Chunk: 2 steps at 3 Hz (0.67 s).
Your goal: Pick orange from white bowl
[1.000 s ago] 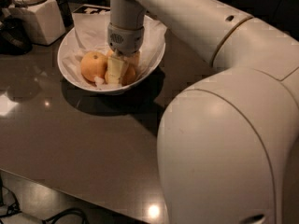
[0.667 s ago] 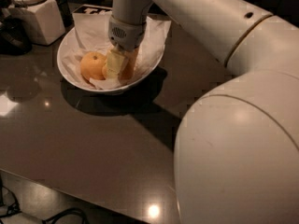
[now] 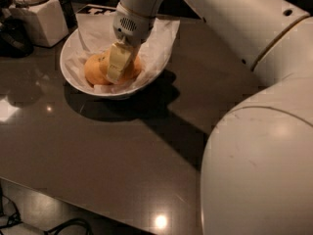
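Note:
The white bowl (image 3: 68, 75), lined with crumpled white paper (image 3: 95, 31), stands at the back left of the dark table. Two deep-orange fruits show in it: one orange (image 3: 93, 70) on the left and another (image 3: 136, 67) on the right, partly hidden. My gripper (image 3: 116, 72) reaches down at a slant into the bowl from above. Its cream tip sits in front of the fruits, between them and against them. Whether it holds either one is hidden.
A boxy white container (image 3: 41, 21) stands at the back left beside a dark object (image 3: 12, 35). My bulky white arm (image 3: 259, 151) fills the right side. The table's front edge (image 3: 73, 199) runs diagonally, with cables (image 3: 54, 226) on the floor below.
The gripper has shifted slightly left within the bowl, and the large arm link has swung right. The bowl and the left orange have not moved.

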Motion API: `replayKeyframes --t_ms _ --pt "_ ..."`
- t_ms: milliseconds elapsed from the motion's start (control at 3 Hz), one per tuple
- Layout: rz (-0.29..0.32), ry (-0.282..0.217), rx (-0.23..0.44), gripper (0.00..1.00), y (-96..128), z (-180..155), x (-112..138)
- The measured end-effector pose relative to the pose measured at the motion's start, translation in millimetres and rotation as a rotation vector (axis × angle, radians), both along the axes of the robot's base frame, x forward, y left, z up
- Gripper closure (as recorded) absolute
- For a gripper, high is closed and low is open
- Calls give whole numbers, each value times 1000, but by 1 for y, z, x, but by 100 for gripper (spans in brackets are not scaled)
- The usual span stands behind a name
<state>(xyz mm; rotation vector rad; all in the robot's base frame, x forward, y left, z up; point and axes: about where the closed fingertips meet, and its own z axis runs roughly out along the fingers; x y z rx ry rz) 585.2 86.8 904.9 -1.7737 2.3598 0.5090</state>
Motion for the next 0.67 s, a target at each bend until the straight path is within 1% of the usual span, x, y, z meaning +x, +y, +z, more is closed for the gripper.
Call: replayKeyframes --t_ms 333,667 --pt "-4 -9 8 100 4 -2 4" --pt "22 -37 45 100 4 11 -8"
